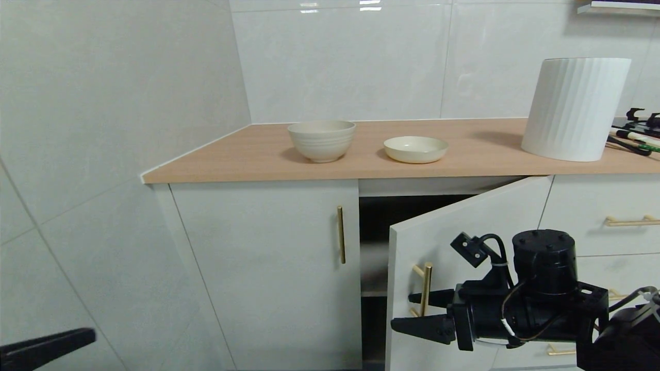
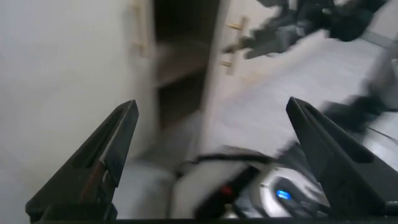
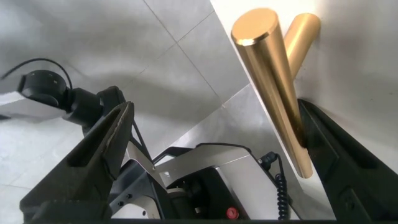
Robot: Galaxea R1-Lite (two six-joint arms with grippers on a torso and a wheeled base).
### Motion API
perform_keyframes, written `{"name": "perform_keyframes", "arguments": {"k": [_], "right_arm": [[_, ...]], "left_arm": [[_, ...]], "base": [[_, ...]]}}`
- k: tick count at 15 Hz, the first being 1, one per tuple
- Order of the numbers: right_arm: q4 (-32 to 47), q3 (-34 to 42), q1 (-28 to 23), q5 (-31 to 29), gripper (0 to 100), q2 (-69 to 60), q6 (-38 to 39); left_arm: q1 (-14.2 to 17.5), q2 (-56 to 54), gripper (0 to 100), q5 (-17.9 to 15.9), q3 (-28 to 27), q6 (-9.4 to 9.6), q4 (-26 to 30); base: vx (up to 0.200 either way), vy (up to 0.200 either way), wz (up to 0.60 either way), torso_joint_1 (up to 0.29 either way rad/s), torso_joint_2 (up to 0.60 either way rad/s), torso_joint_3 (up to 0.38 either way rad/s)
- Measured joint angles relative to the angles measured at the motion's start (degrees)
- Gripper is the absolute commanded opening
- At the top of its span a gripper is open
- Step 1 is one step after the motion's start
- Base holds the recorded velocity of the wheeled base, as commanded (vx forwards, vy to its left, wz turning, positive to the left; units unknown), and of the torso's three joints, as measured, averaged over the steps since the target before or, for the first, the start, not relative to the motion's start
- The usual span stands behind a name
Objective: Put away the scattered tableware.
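right gripper (image 1: 401, 312) spread, sitting around upright cupboard handle (image 1: 427, 288), lower right | left gripper (image 1: 46, 346) spread, hanging lower left, farther | bowl (image 1: 322, 140) waiting upper centre

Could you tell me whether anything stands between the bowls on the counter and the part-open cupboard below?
Yes: the cupboard door is only partly open and slants across the opening below the bowl and the dish. The open right tool is at its gold handle.
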Motion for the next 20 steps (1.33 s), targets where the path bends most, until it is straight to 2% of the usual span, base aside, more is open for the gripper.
{"name": "perform_keyframes", "arguments": {"k": [3,6,7,9,11,12,13,14,18,19,20], "right_arm": [[0.0,-0.24,0.0,0.0,100,0.0,-0.02],[0.09,-0.6,0.11,0.0,100,0.05,-0.04],[0.06,-0.66,0.11,0.0,100,0.11,-0.02],[-0.13,-0.96,0.15,0.04,100,0.52,-0.11],[-1.3,-1.02,0.26,0.04,100,1.18,-0.11],[-1.77,-1.01,0.33,0.04,100,1.45,-0.02],[-2.1,-0.99,0.34,0.02,100,1.68,0.02],[-2.33,-0.99,0.48,0.02,100,1.97,0.0],[-2.49,-0.88,1.29,-0.29,100,2.39,-0.06],[-2.46,-0.85,1.33,-0.29,100,2.43,-0.06],[-2.46,-0.8,1.38,-0.27,100,2.47,-0.09]], "left_arm": [[-5.63,22.55,100,-2.07,-3.62,-0.13,-11.54],[-12.41,45.54,100,-1.37,-6.6,-0.74,-28.65],[-14.56,51.94,100,-1.15,-7.39,-1.72,-35.35],[-18.01,63.49,100,-0.88,-8.52,-5.42,-48.86],[-19.87,73.38,100,-0.29,-9.11,-7.97,-62.07],[-20.78,77.35,100,1.18,-9.19,-9.23,-68.34],[-21.77,80.41,100,3.93,-9.24,-10.87,-71.27],[-22.36,82.79,100,5.38,-9.57,-11.36,-71.79],[-23.54,87.42,100,5.91,-11.75,-11.5,-72.25],[-23.76,88.04,0,5.91,-12.13,-11.52,-72.25],[-24.06,88.52,0,5.95,-12.5,-11.52,-72.23]], "base": [[0.0,0.0,0.0,0.0,0.0,0.0],[0.0,0.0,0.0,0.0,0.0,0.0],[0.0,0.0,0.0,0.0,0.0,0.0],[0.0,0.0,0.0,0.0,0.0,0.0],[0.0,0.0,0.0,0.0,0.0,0.0],[0.0,0.0,0.0,0.0,0.0,0.0],[0.0,0.0,0.0,0.0,0.0,0.0],[0.0,0.0,0.0,0.0,0.0,0.0],[0.0,0.0,0.0,0.0,0.0,0.0],[0.0,0.0,0.0,0.0,0.0,0.0],[0.0,0.0,0.0,0.0,0.0,0.0]]}}
